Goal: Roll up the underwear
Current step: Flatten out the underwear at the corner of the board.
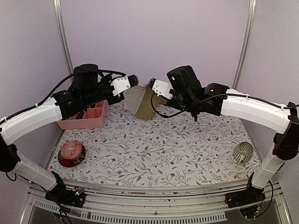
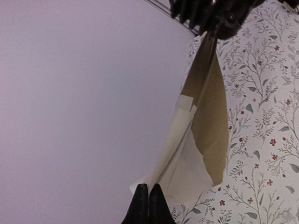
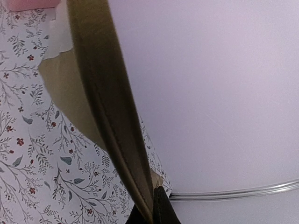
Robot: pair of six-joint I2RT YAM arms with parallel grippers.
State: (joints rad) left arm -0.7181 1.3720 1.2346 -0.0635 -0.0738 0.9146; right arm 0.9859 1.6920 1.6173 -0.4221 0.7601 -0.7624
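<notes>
- Holding the underwear [image 1: 145,106] up between them, both arms meet over the back of the table [image 1: 163,144], near the wall.
- Left gripper [image 1: 132,84]: its jaws are closed on one upper corner of the underwear. In the left wrist view the two dark fingertips [image 2: 148,205] are pressed together, with a pale edge of cloth between them.
- Right gripper [image 1: 153,87]: it is also closed, pinching the other upper corner. In the right wrist view the fingertips [image 3: 154,210] clamp a folded, stitched seam of the tan cloth [image 3: 103,84].
- The underwear is tan-beige and has a pale band [image 2: 182,154] along one side. It is stretched between the two grippers and hangs down from them in a loose fold.
- Its lower part hangs over the back strip of the table. I cannot tell if it touches the table.
- I can read no letters on the parts of the cloth that show.
- The table has a white cover printed with small leaves and red flowers.
- A pink tray [image 1: 88,120] stands at the back left, under the left arm. Something dark [image 1: 86,113] lies in it, but it is too small to tell what it is.
- A red-brown bowl [image 1: 71,154] stands at the front left, well apart from the underwear.
- A pale ribbed cup [image 1: 243,153] stands at the right edge, below the right arm.
</notes>
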